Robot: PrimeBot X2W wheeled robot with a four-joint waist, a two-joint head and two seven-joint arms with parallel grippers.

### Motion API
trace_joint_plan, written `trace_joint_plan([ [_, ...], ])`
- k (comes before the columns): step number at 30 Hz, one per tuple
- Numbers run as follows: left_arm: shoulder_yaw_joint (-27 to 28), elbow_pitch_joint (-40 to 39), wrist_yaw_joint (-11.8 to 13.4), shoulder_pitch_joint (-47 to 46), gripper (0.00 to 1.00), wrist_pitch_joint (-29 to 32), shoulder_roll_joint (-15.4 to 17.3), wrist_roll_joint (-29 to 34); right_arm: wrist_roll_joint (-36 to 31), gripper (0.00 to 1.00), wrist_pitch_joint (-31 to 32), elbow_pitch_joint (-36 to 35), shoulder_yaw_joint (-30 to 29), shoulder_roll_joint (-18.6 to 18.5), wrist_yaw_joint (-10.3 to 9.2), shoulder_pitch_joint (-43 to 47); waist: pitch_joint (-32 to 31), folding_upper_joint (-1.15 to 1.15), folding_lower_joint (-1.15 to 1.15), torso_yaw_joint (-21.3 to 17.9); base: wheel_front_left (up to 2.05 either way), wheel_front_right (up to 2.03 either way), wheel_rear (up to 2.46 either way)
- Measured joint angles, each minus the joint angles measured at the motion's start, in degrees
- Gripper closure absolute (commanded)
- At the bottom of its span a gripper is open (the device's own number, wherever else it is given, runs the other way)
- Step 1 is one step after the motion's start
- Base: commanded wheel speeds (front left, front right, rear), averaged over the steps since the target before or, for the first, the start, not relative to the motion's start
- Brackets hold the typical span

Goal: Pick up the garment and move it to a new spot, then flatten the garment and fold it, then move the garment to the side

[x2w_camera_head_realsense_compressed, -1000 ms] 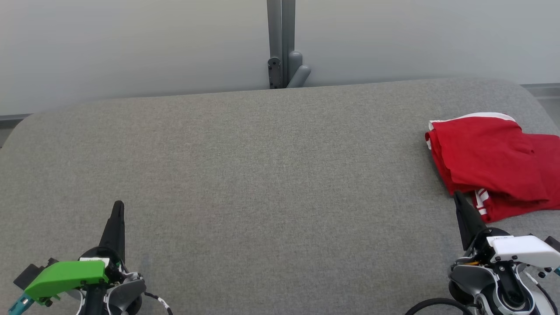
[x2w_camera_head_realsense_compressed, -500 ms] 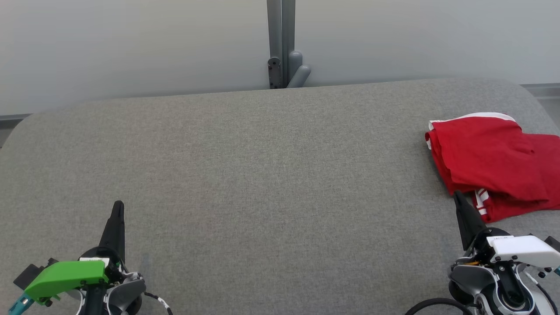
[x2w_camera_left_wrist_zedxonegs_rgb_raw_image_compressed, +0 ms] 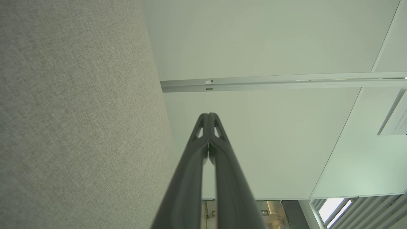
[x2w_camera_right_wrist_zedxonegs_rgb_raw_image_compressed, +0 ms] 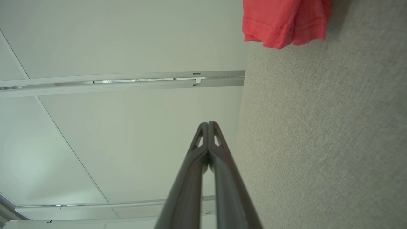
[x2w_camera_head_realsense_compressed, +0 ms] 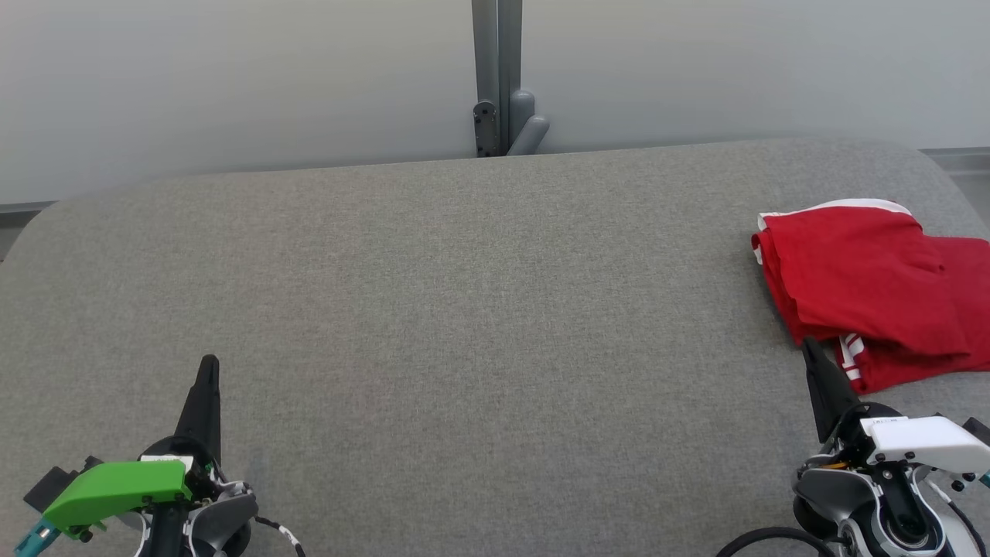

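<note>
The garment [x2w_camera_head_realsense_compressed: 866, 290] lies folded in a red bundle at the right edge of the counter [x2w_camera_head_realsense_compressed: 479, 309], about midway between the far and near sides. Its folded left edge slants from far-left to near-right. A white band shows along the far edge and striped trim peeks out at the near one. The bundle runs out of the head view on the right, so its long axis cannot be told.

The right hand [x2w_camera_head_realsense_compressed: 807, 344] is pinched shut and empty, its tip near the garment's near left corner. In the right wrist view the cloth [x2w_camera_right_wrist_zedxonegs_rgb_raw_image_compressed: 283, 22] is clear of the fingertips.

The left hand [x2w_camera_head_realsense_compressed: 209, 361] is closed too and holds nothing, near the counter's near left corner, well apart from the garment.
</note>
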Motion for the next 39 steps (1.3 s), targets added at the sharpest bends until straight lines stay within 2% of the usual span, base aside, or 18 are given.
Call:
trace_joint_plan([
  [39, 0.04, -0.01, 0.0, -0.01, 1.0, 0.01, -0.02, 0.04, 0.0, 1.0, -0.01, 0.01, 0.01, 0.0, 0.0, 0.0, 0.0, 0.0, 0.0, 0.0, 0.0, 0.0, 0.0],
])
